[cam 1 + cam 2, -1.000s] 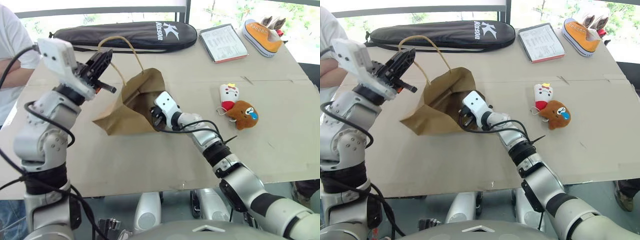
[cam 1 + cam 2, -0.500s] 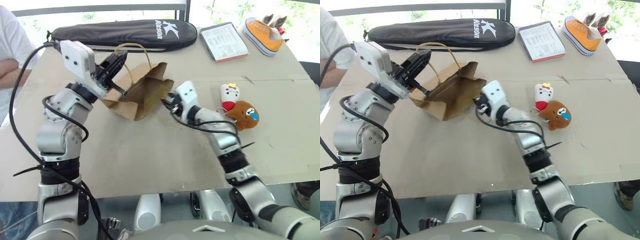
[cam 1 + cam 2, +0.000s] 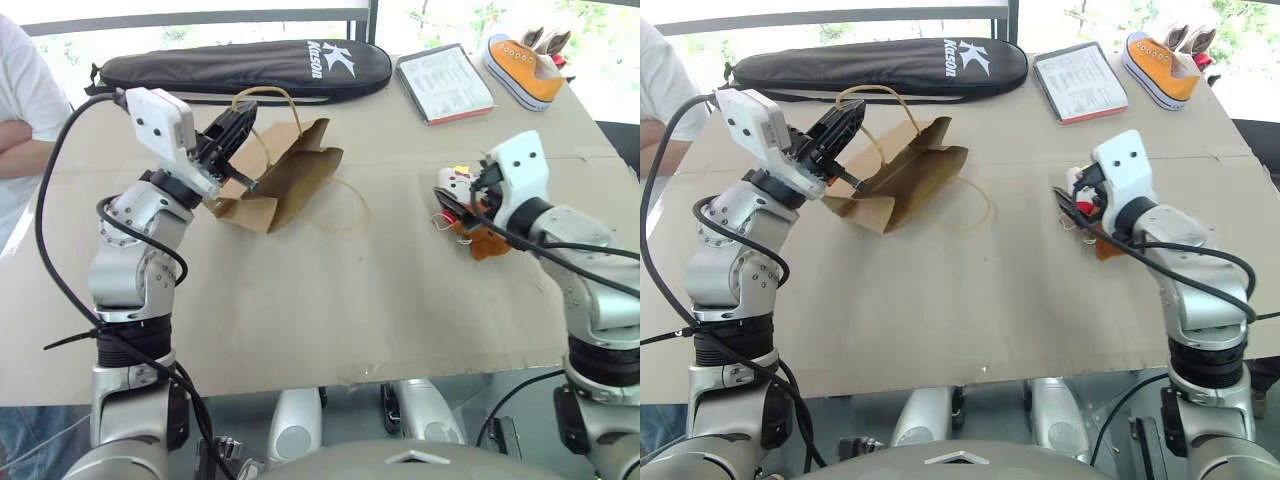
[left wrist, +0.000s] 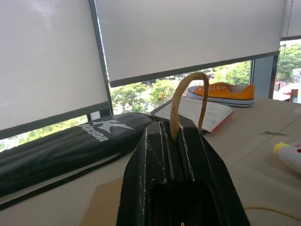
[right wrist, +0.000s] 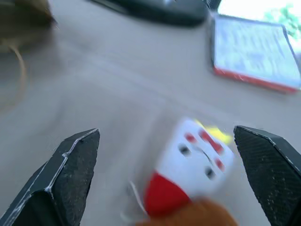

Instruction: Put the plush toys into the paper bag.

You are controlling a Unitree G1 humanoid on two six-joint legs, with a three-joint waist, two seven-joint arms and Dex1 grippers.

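The brown paper bag (image 3: 285,185) lies on its side on the table, its mouth facing right. My left gripper (image 3: 235,130) is shut on one of its twisted handles (image 4: 188,94) and holds that loop up; the other handle (image 3: 340,205) lies flat on the table. The two plush toys sit together at the right. The white one with red clothing (image 5: 197,150) is just ahead of my open right gripper (image 5: 165,132), between its spread fingers (image 5: 66,174) in the right wrist view. The brown one (image 3: 485,243) lies beside it, partly hidden behind my right hand.
A long black racket bag (image 3: 240,68) lies along the far edge, with a red-edged booklet (image 3: 445,85) and an orange sneaker (image 3: 525,70) to its right. A person in a white shirt (image 3: 25,110) stands at the table's left.
My right gripper came out of the bag's mouth, swung right to the plush toys and opened. The bag slid away and flattened. My left gripper still holds the handle.
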